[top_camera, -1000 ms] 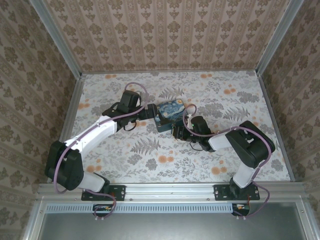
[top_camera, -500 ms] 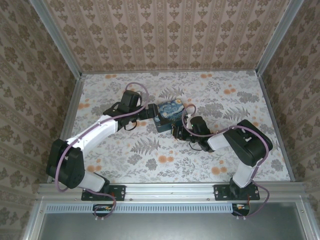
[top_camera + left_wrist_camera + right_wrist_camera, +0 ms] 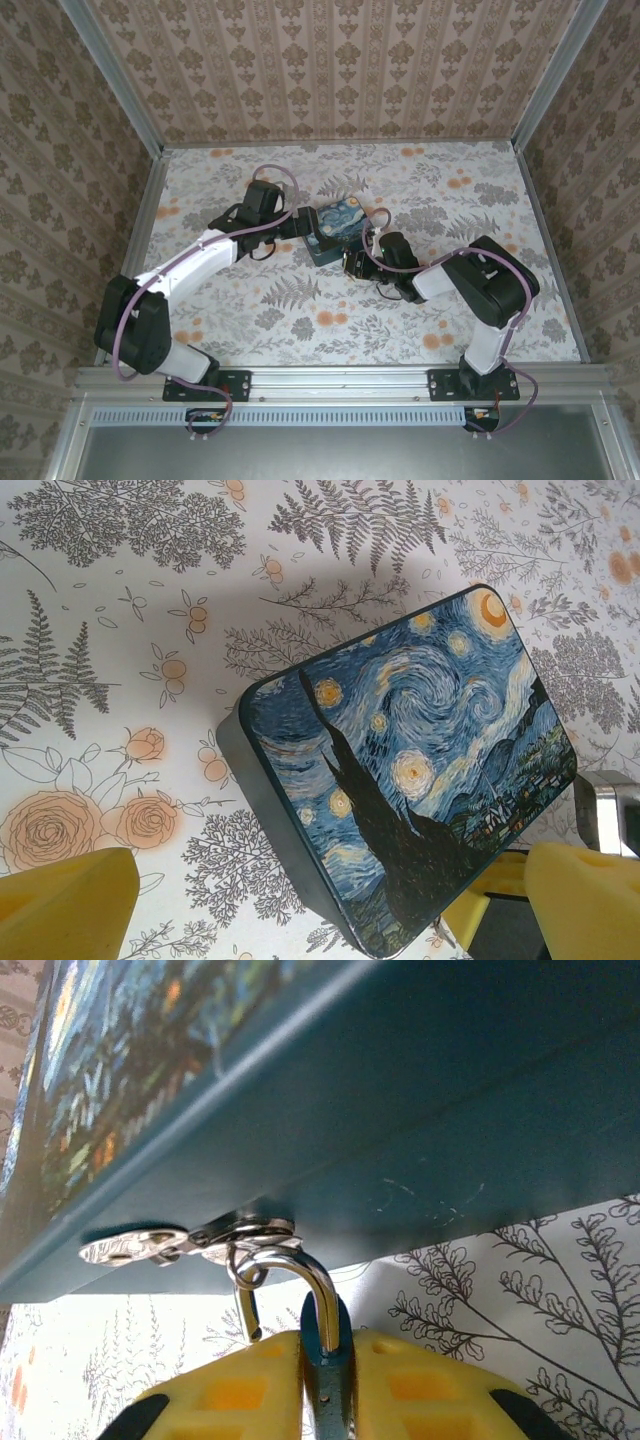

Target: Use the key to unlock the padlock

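The small dark teal padlock (image 3: 328, 1365) hangs by its silver shackle (image 3: 305, 1272) from the metal hasp (image 3: 160, 1243) on the side of the starry-night box (image 3: 420, 740). My right gripper (image 3: 328, 1400) is shut on the padlock's body, one yellow finger (image 3: 225, 1390) on each side. One shackle leg enters the body; the other ends free to its left. My left gripper (image 3: 330, 905) is open, its yellow fingers (image 3: 65, 905) straddling the box's near corner without touching it. The key is out of view.
The box (image 3: 340, 228) sits mid-table on the floral cloth (image 3: 300, 320), between my left gripper (image 3: 298, 226) and right gripper (image 3: 352, 263). Patterned walls (image 3: 330, 70) enclose the table at the back and both sides.
My right gripper's jaws have closed onto the padlock, and the right arm has edged slightly toward the box. The left gripper has stayed open by the box.
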